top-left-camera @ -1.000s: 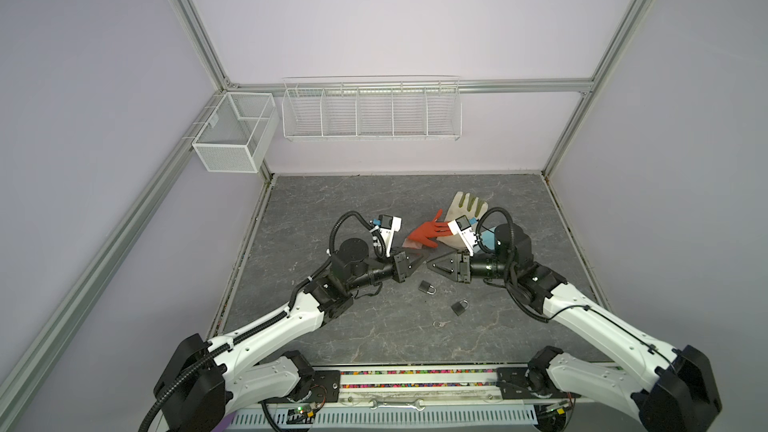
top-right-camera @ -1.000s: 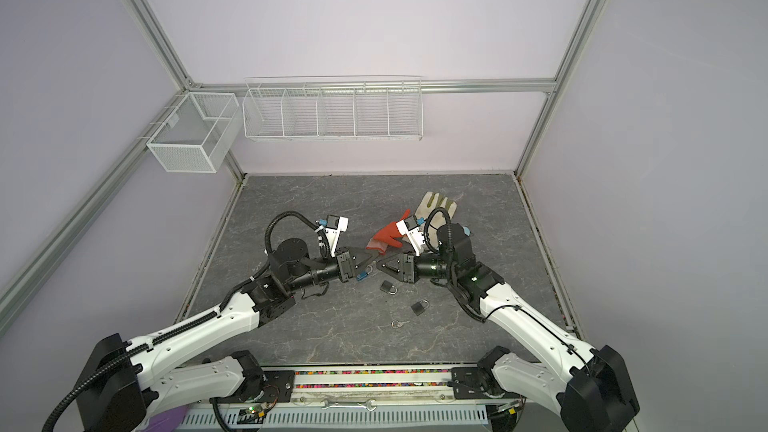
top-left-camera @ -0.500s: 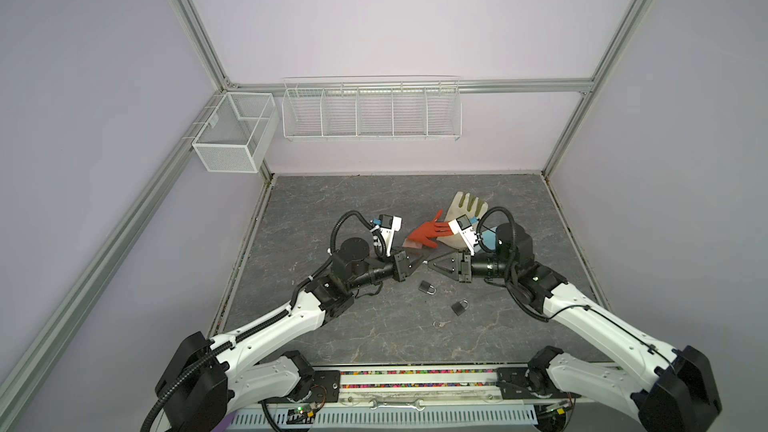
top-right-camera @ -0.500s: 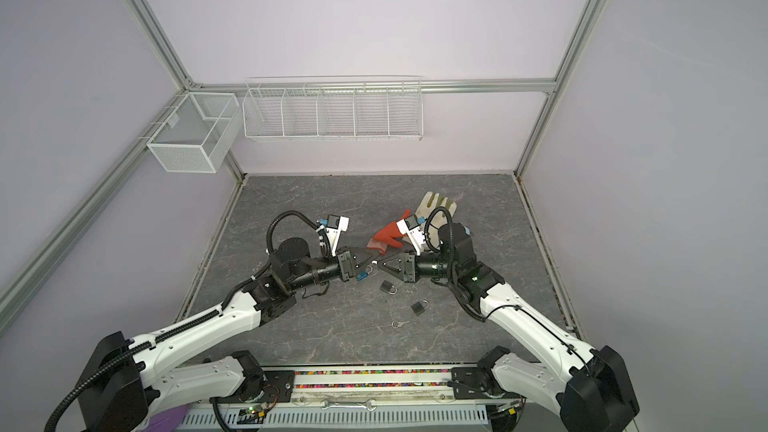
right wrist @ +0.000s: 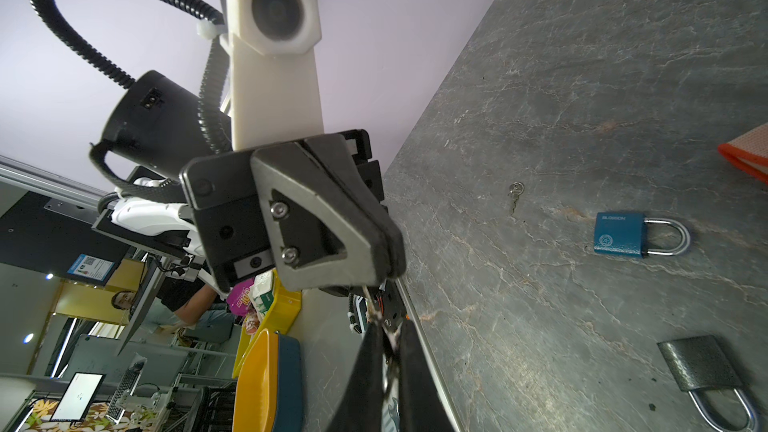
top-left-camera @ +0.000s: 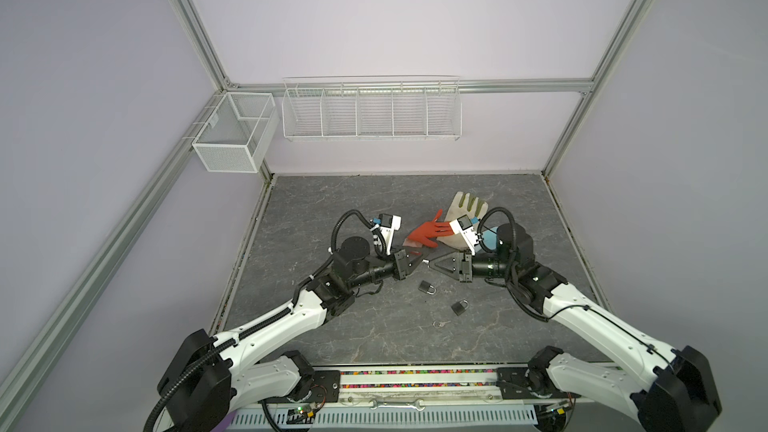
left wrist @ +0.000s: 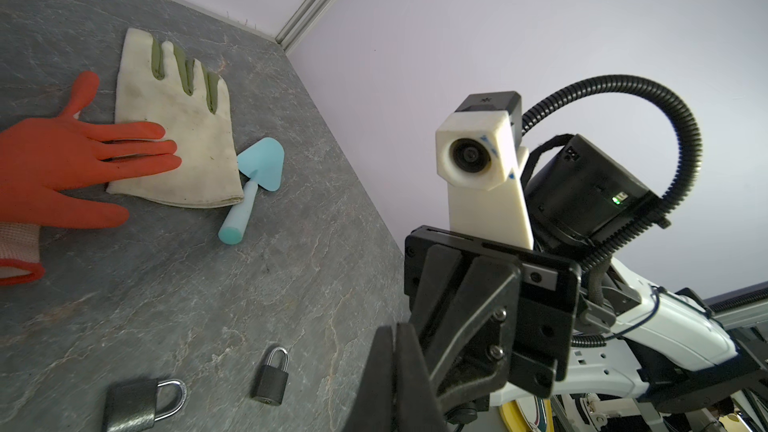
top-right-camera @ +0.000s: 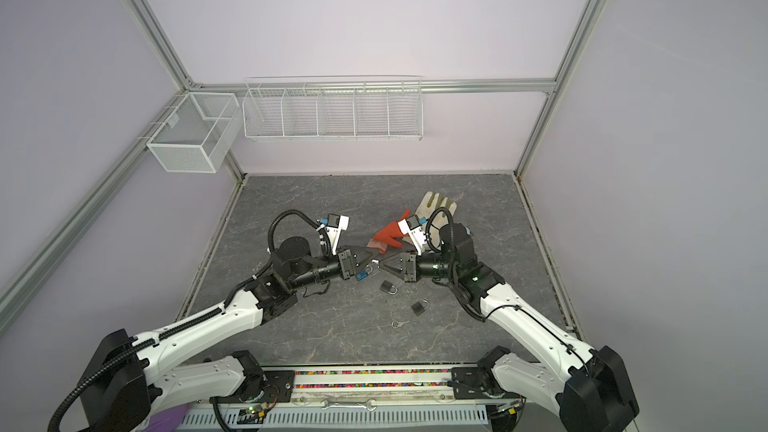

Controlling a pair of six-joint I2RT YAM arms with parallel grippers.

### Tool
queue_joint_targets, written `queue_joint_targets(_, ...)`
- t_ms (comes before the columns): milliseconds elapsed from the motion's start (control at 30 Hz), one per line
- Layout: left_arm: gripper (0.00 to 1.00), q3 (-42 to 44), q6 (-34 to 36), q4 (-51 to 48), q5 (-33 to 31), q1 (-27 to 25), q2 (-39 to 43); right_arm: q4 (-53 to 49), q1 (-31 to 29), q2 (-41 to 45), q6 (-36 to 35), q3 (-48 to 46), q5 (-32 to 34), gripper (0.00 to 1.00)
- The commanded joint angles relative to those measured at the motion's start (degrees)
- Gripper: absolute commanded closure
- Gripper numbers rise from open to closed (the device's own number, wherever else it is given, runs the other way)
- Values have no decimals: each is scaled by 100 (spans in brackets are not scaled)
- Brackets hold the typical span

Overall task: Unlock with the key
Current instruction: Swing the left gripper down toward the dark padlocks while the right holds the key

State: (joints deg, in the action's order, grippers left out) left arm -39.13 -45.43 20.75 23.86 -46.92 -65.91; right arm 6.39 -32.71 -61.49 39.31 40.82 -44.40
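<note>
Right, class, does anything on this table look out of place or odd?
Yes: the red glove lies partly across the cream glove, with a blue trowel at its edge. Gardening gear looks odd beside the dark padlocks.

Blue padlock, orange-red glove, cream glove — green stripes, grey veined tabletop

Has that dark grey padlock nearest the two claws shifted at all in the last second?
No. The dark grey metal padlock lies where it did, the same gap from the second dark padlock and the small silver key.
</note>
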Motion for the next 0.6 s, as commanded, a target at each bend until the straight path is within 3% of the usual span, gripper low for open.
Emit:
queue_joint_targets(0, 100, -167, -33, 32, -147, 41, -44, 221, -1, 129, 97, -74, -183, 94)
queue_joint_targets(133, 100, -229, -99, -126, -243, 112, -49, 166, 18, 155, 172, -92, -134, 94)
queue_joint_targets(267, 69, -291, -117, -404, -254, 264, -14, -135, 117, 203, 189, -90, -50, 94)
queue_joint_targets(333, 60, -280, -106, -553, -344, 330, 31, -388, 188, 249, 159, -74, 8, 94)
queue_joint_targets(567, 48, -486, 412, -1532, -688, 351, -207, -1295, 586, 628, 156, -283, 244, 94)
